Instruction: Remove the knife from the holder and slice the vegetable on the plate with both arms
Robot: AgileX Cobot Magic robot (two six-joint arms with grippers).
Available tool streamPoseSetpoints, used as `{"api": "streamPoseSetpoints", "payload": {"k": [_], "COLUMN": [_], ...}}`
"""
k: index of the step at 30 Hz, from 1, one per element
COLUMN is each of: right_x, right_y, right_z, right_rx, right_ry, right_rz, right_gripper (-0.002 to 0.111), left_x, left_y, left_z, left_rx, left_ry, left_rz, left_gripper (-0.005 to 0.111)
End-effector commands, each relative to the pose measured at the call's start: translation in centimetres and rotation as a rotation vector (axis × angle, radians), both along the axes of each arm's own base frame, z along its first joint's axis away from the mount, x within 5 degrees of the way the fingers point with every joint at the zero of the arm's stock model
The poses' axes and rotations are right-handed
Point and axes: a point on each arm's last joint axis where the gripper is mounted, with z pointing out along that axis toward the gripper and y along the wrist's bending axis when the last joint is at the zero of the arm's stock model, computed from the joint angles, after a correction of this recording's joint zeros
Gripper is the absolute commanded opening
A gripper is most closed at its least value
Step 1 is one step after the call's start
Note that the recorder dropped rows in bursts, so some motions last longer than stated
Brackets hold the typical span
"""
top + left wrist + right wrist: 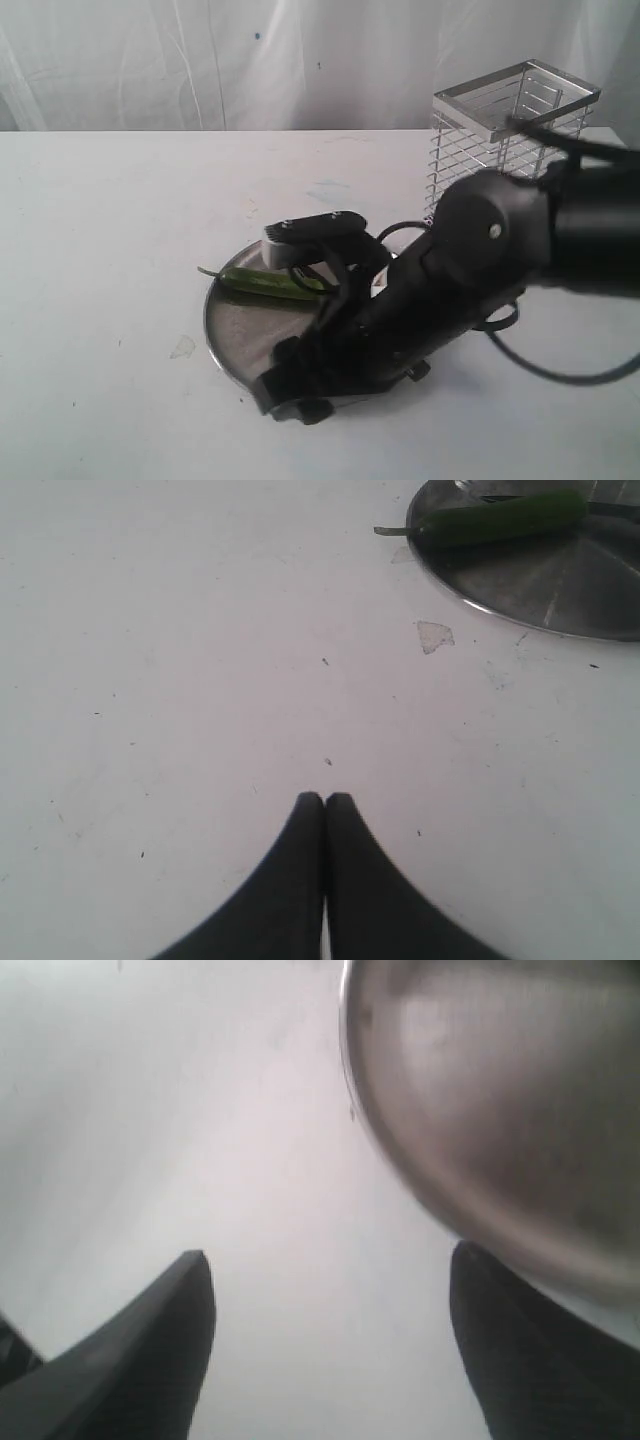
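Noting the vegetable (265, 283) lying on the plate (222, 318), apart from the right gripper (330, 1255) (jaws spread wide) beside the plate's rim. Finding the left gripper (325, 798) pressed closed over the table (200, 630), well apart from both. Counted: one vegetable, one plate, one holder (510, 130), two grippers

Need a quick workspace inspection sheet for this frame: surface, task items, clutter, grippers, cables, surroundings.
Surface: white table, lightly specked.
Job's things: vegetable lying on plate; wire holder upright, apart from the plate; knife not made out.
Clutter: pale scrap beside the plate.
Grippers: left gripper shut, empty, over bare table; right gripper open, empty, at the plate rim.
Cables: black cable looped along right arm.
Surroundings: white cloth backdrop.
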Motion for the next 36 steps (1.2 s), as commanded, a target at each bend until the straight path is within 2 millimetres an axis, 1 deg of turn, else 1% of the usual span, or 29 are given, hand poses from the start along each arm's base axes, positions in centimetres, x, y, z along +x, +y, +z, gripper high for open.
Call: {"api": "streamPoseSetpoints", "payload": {"k": [1, 2, 3, 4, 5, 6, 8, 10, 11, 15, 19, 21, 24, 31, 36], "right_x": [2.1, 2.8, 4.7, 5.6, 7.0, 7.5, 8.3, 8.9, 9.4, 11.4, 13.4, 14.1, 14.8, 15.4, 15.5], "right_y": [-4.6, -5.1, -6.4, -6.9, -7.4, -7.4, -7.1, -6.8, -6.7, -6.6, -7.2, -7.7, -8.4, -8.3, -8.2], "right_z": [1.5, 1.8, 2.6, 2.9, 3.2, 3.2, 2.7, 1.8, 1.3, 0.1, -0.6, -0.9, -1.6, -4.5, -5.4], "right_rx": [-0.121, -0.112, -0.067, -0.039, 0.022, 0.054, 0.125, 0.158, 0.163, 0.131, 0.069, 0.013, -0.059, -0.081, -0.085], "right_ry": [0.19, 0.183, 0.172, 0.173, 0.197, 0.217, 0.289, 0.368, 0.378, 0.353, 0.227, 0.162, 0.125, 0.196, 0.225], "right_rz": [0.018, -0.013, -0.101, -0.132, -0.157, -0.137, -0.02, 0.094, 0.121, 0.124, 0.066, 0.031, -0.023, -0.045, -0.044], "right_gripper": [0.063, 0.063, 0.063, 0.063, 0.063, 0.063, 0.063, 0.063, 0.063, 0.063, 0.063, 0.063, 0.063, 0.063, 0.063], "left_x": [-0.1, -0.1, -0.1, -0.1, -0.1, -0.1, -0.1, -0.1, -0.1, -0.1, -0.1, -0.1, -0.1, -0.1, -0.1], "left_y": [-0.1, -0.1, -0.1, -0.1, -0.1, -0.1, -0.1, -0.1, -0.1, -0.1, -0.1, -0.1, -0.1, -0.1, -0.1], "left_z": [-0.2, -0.2, -0.2, -0.2, -0.2, -0.2, -0.2, -0.2, -0.2, -0.2, -0.2, -0.2, -0.2, -0.2, -0.2], "left_rx": [-0.015, -0.015, -0.015, -0.015, -0.015, -0.015, -0.015, -0.015, -0.015, -0.015, -0.015, -0.015, -0.015, -0.015, -0.015], "left_ry": [0.01, 0.01, 0.01, 0.01, 0.01, 0.01, 0.01, 0.01, 0.01, 0.01, 0.01, 0.01, 0.01, 0.01, 0.01], "left_rz": [-0.004, -0.004, -0.004, -0.004, -0.004, -0.004, -0.004, -0.004, -0.004, -0.004, -0.004, -0.004, -0.004, -0.004, -0.004], "left_gripper": [0.0, 0.0, 0.0, 0.0, 0.0, 0.0, 0.0, 0.0, 0.0, 0.0, 0.0, 0.0, 0.0, 0.0, 0.0]}}
